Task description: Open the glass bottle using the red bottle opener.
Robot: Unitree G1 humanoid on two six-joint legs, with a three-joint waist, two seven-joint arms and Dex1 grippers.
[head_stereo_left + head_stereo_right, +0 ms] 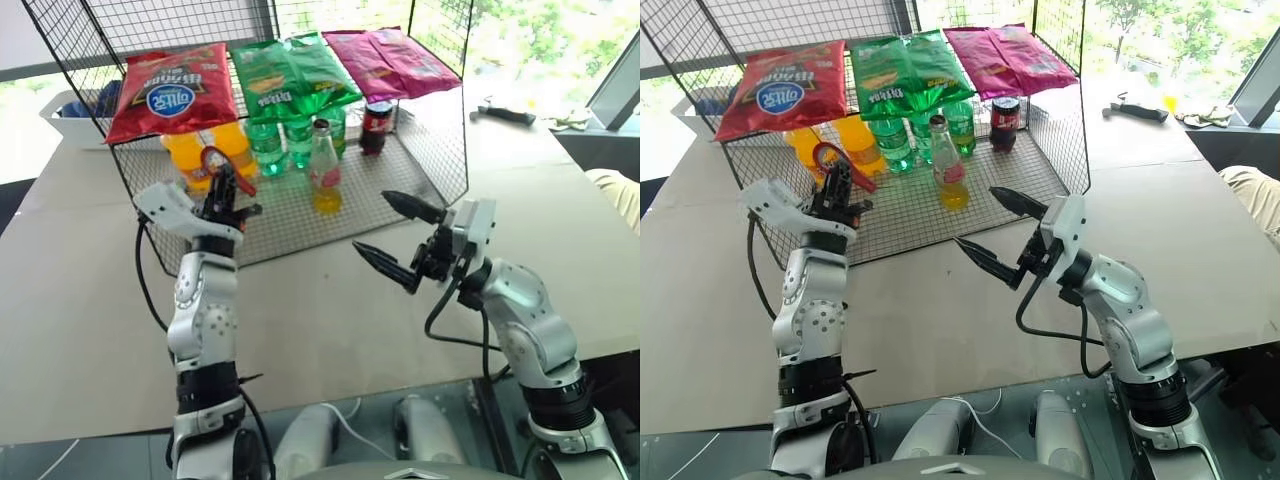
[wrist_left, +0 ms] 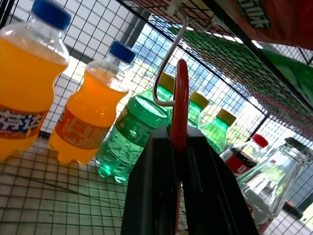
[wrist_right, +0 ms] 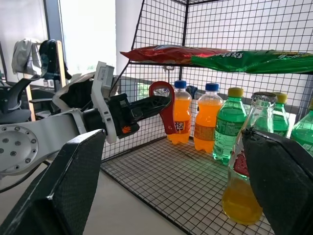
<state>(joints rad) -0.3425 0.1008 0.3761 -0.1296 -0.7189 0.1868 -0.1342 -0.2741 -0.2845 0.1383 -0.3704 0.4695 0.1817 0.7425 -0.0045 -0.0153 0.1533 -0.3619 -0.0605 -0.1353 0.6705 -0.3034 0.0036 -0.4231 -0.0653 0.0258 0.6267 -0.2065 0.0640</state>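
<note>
Bright daylight, window glare, sharp focus

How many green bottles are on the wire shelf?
3. All stand in a row at the back of the wire shelf, under the green chip bag: one beside the orange bottles, one in the middle, one nearest the cola bottle. Others may be hidden.

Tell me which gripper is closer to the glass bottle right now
Right. The open right gripper hangs just in front of the glass bottle, slightly to its right. The left gripper, shut on the red opener, is farther off to the bottle's left.
</note>
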